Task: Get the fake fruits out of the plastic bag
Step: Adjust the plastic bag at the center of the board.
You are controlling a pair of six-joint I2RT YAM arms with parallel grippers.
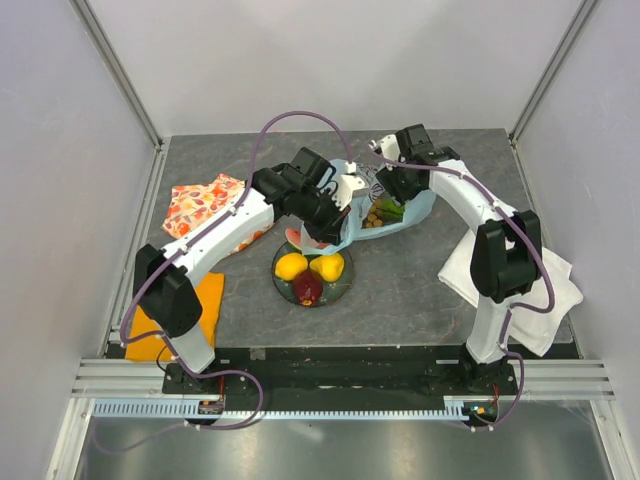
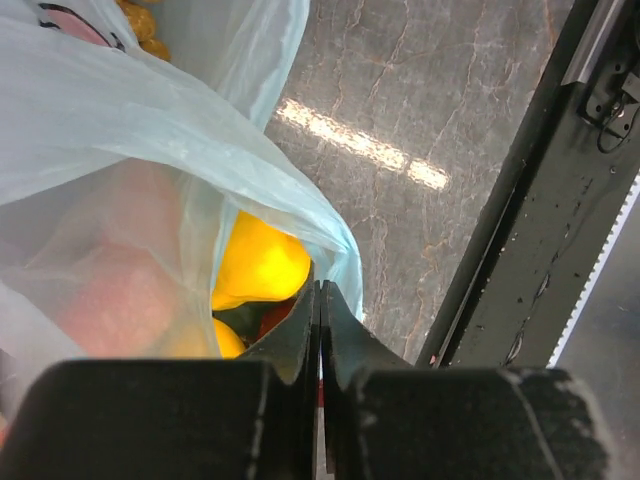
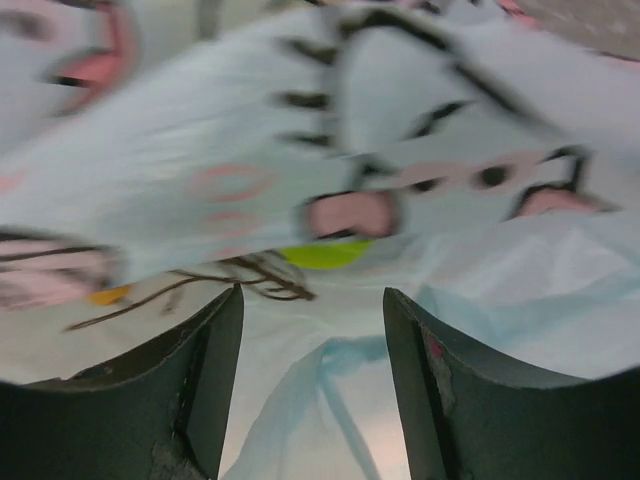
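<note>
The light-blue plastic bag [image 1: 405,205] lies at mid-table. My left gripper [image 1: 338,212] is shut on its near-left edge and holds that edge up; in the left wrist view the jaws [image 2: 320,290] are pressed together with the bag film [image 2: 150,130] at their tips. A yellow lemon, a yellow pear, a dark red fruit [image 1: 308,288] and a watermelon slice [image 1: 294,236] lie on the dark plate [image 1: 346,285]. The brownish grape bunch [image 1: 372,218] and a green piece [image 1: 391,209] are inside the bag. My right gripper [image 1: 397,188] is open over the bag [image 3: 250,150], with the green piece [image 3: 325,254] just beyond its fingers.
An orange-floral cloth [image 1: 205,205] lies at the left, a plain orange cloth [image 1: 175,320] at the near left and a white cloth [image 1: 520,285] under the right arm. Grey walls and metal posts enclose the table. The black base rail [image 2: 520,260] runs along the near edge.
</note>
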